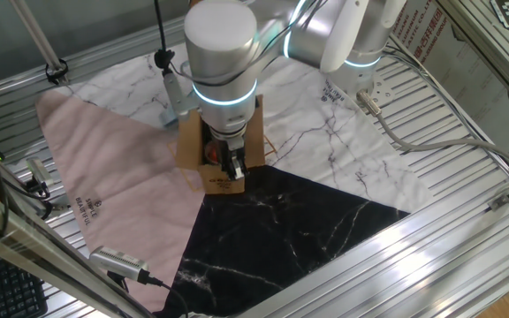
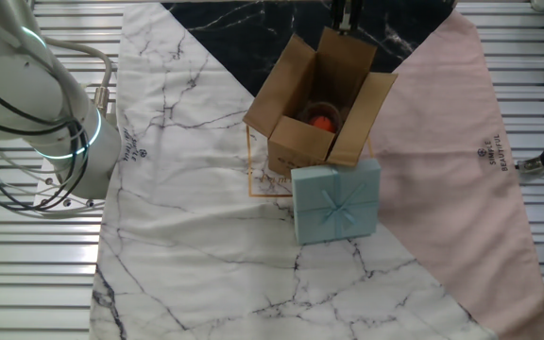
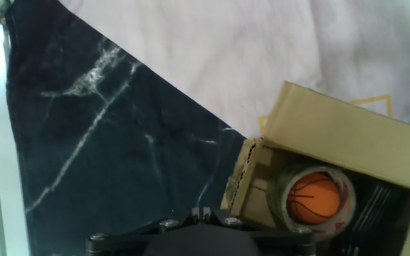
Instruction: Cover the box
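At frame center, the gripper [image 1: 232,168] hangs over the open box [image 2: 317,104]; its fingers are pressed together. An orange ball [image 3: 314,198] lies inside.

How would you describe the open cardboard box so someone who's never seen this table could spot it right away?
Start at the tablecloth where its white marble, black marble and pink panels meet. There stands the cardboard box, brown and corrugated, flaps up, with a tape roll and a small orange ball inside. The pale blue gift box right beside it is closed and ribboned; the carton is open and plain.
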Available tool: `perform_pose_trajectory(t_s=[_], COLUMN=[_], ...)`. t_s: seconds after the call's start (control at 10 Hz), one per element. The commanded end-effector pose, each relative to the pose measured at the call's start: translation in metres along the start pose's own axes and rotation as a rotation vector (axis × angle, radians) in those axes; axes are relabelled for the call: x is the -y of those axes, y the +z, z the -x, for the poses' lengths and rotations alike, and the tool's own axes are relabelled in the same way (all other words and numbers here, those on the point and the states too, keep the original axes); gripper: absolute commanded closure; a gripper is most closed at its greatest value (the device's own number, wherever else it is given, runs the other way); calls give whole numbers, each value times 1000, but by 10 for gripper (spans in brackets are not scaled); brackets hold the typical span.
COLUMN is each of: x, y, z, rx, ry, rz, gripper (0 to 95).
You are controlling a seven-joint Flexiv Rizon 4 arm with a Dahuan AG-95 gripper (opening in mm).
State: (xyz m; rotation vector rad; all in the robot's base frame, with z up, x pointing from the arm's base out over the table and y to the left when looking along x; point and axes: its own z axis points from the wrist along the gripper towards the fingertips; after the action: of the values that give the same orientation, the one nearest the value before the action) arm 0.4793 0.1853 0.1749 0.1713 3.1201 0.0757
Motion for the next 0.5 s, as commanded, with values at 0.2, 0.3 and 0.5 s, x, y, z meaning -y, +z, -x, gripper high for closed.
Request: perform_pose_trajectory(t_s=[0.2, 0.3, 0.5], x=[6, 10, 19], y=[-2, -2, -1], z=[-4, -6, -9], rx=[0, 0, 3], ry=[-11, -16, -27], rz=[0, 4, 7], gripper=[950, 950, 950])
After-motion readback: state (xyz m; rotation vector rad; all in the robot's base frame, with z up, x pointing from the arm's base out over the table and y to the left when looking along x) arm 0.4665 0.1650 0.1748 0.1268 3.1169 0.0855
